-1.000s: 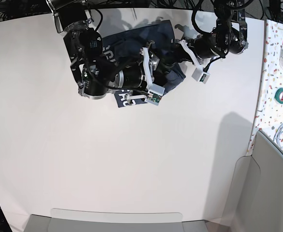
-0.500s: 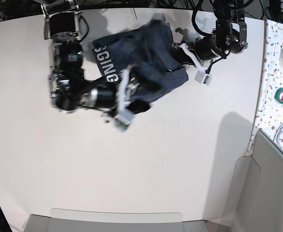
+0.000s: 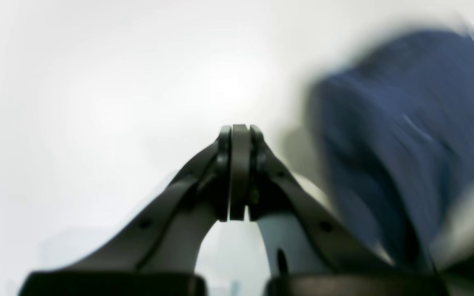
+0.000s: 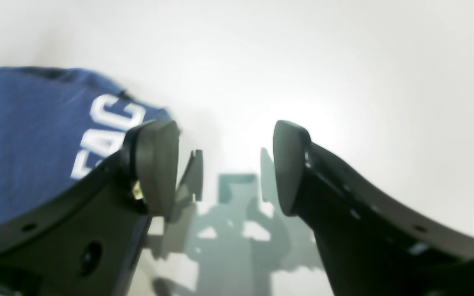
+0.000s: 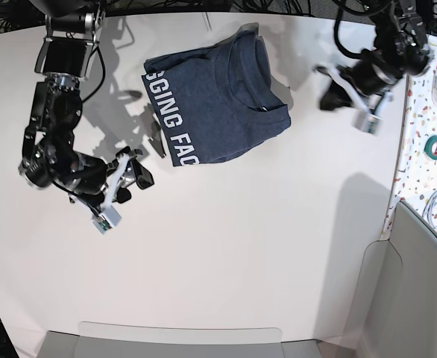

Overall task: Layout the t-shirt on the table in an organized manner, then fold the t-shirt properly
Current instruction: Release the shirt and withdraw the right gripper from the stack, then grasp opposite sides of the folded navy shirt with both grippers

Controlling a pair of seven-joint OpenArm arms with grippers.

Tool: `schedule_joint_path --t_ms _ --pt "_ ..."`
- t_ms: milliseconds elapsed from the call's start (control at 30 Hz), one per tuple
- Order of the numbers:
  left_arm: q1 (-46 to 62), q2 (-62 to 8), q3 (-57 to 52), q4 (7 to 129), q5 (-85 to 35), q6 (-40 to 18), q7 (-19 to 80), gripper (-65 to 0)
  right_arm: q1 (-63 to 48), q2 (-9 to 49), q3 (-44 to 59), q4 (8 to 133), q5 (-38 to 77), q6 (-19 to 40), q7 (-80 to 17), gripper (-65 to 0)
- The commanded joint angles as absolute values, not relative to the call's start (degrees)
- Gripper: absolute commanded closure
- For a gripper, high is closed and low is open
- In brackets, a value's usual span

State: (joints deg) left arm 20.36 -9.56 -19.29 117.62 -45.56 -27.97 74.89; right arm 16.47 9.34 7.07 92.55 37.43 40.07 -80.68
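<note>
The left hand (image 5: 327,88) hangs over bare counter (image 5: 226,253) with its jaws pressed together, gripping nothing, near the t-shirt's (image 5: 215,97) collar side. The right hand (image 5: 142,165) has its jaws spread apart and empty, just beside the shirt's lettered edge. The dark blue t-shirt lies in a loose, uneven shape at the far middle of the white counter, its white letters facing up.

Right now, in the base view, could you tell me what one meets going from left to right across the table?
Right gripper → t-shirt → left gripper → green tape roll, all above or beside the table.
</note>
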Motion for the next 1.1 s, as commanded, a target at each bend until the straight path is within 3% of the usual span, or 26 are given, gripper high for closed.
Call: schedule_joint_path --t_ms 0,67,200,400,533,767,1067 --pt "20.35 -10.95 -17.71 118.64 -48.92 -29.58 74.24 0.0 19.21 9.27 5.85 93.14 36.97 40.00 -79.34 -35.9" --pt "20.35 -12.53 -12.70 118.64 -52.88 -31.87 74.33 0.0 21.41 9.19 2.86 93.14 33.36 40.00 -77.93 -34.0" --pt "20.09 -15.08 -7.16 118.73 -59.56 -32.04 74.24 0.0 24.92 9.19 -2.33 92.62 28.44 40.00 -75.03 -22.5" --pt "19.56 -15.34 -5.41 118.55 -69.85 -32.22 74.95 0.0 28.44 9.19 -7.43 83.65 26.95 40.00 -70.81 -10.6" --pt "17.89 -17.36 4.18 118.46 -71.69 -32.22 74.95 0.0 30.02 9.10 -13.76 78.20 26.95 40.00 -67.65 0.0" --pt "14.64 -17.63 20.53 115.65 -65.45 -31.69 74.95 0.0 30.11 6.20 -18.51 77.05 23.08 40.00 -65.63 0.0" --pt "14.29 -17.63 21.23 109.41 -52.88 -31.69 74.33 0.0 27.12 5.41 -18.59 77.58 20.70 40.00 -65.98 0.0"
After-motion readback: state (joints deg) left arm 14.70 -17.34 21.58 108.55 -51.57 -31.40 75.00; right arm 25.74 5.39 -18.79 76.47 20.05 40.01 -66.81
